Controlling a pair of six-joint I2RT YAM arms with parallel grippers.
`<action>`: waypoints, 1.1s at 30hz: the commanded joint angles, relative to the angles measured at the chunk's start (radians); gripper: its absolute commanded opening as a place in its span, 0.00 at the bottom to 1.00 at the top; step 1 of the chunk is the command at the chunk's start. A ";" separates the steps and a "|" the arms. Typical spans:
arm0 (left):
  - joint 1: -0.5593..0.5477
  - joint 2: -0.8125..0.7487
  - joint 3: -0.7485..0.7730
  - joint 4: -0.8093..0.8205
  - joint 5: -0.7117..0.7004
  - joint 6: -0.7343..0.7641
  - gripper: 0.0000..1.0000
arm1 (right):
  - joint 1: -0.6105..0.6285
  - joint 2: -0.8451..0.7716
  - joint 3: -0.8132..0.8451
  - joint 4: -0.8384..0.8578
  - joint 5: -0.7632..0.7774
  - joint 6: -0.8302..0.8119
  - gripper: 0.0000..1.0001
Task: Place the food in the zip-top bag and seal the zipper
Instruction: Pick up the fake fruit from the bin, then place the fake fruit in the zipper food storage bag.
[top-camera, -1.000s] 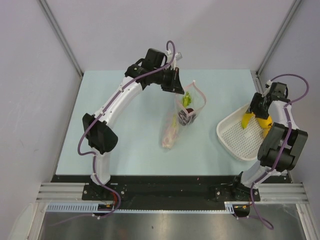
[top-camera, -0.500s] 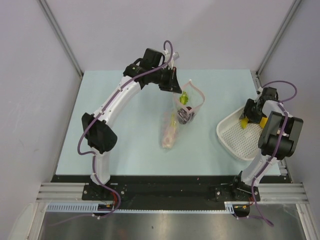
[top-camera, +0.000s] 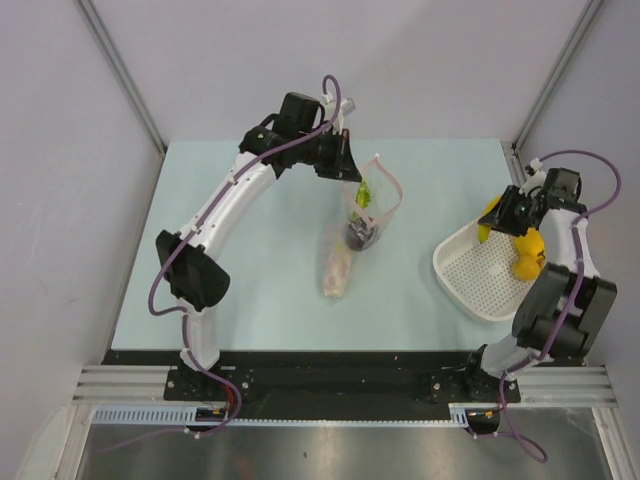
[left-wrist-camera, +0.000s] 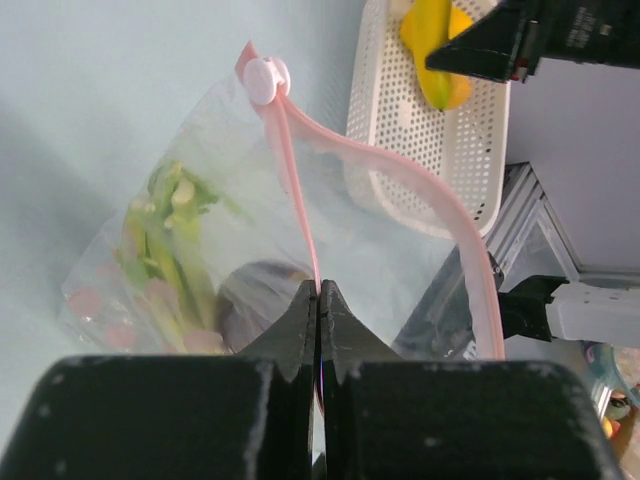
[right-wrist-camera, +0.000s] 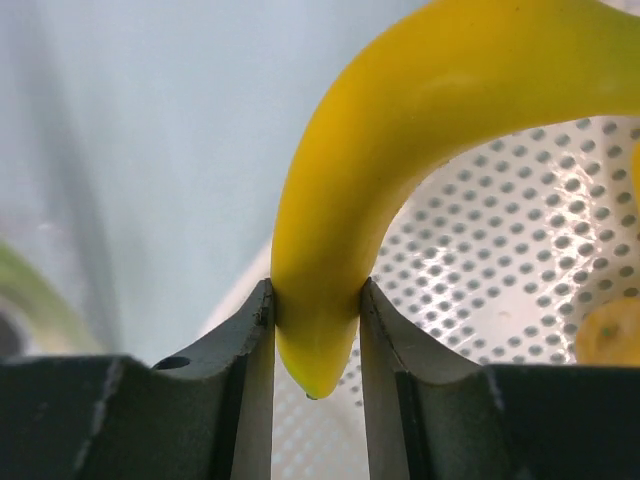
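Your right arm (top-camera: 560, 290) rises from its base at the near right corner, folds back at the elbow, and reaches far and leftward over the basket (top-camera: 478, 285); a yellow fruit (top-camera: 527, 262) lies inside the basket by its right wall. The right gripper (right-wrist-camera: 315, 300) sits at the basket's far left corner, its jaws partway apart and pressed on both sides of the banana (right-wrist-camera: 400, 130) near its tip; the banana curves away above the perforated floor, though I cannot tell whether it is clear of it.

Your left arm (top-camera: 225, 205) climbs from the near left, bends at the elbow over the table (top-camera: 250, 280), and arches far and rightward. The bag (top-camera: 345, 255) lies mid-table, its far end raised and its mouth gaping; inside sit the dark fruit (left-wrist-camera: 255, 295) and the leek (left-wrist-camera: 165, 230). The left gripper (left-wrist-camera: 318, 290) points down at that mouth, jaws fully closed, pinching one side of the zipper (left-wrist-camera: 300, 190); the other side bows out to the right, and the white slider (left-wrist-camera: 266, 78) sits at the far end.
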 joint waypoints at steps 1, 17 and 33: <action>-0.011 -0.148 -0.001 0.073 -0.001 0.037 0.00 | 0.002 -0.222 0.021 -0.025 -0.227 -0.016 0.00; -0.061 -0.155 -0.080 0.080 -0.153 -0.015 0.00 | 0.470 -0.470 0.124 0.671 -0.652 0.800 0.00; 0.008 -0.074 -0.037 0.129 -0.122 -0.204 0.00 | 0.740 -0.263 0.256 0.783 -0.532 1.154 0.00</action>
